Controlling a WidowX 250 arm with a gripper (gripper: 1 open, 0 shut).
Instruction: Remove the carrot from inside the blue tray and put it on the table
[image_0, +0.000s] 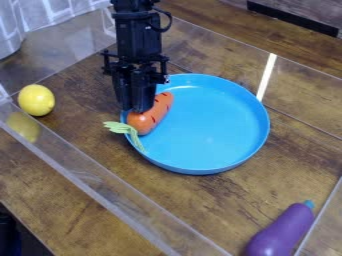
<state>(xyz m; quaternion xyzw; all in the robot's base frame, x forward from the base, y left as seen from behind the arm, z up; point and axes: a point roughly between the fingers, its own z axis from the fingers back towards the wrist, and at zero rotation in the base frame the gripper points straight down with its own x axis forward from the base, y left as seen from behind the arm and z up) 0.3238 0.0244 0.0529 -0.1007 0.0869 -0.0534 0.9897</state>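
Orange-red carrot (151, 110) with green leaves, tilted over blue tray (227, 125) rim, gripped by pincer (139, 100).

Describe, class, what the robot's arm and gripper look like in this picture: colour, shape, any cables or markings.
The arm is a black, boxy column entering from the top edge. Its gripper is black too, with two narrow straight fingers. A black cable loops out from the arm's right side, but no markings can be made out at this size.

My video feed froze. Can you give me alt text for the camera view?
The gripper is closed around the carrot at the blue tray's left rim. A lemon sits left on the table, an eggplant at bottom right.
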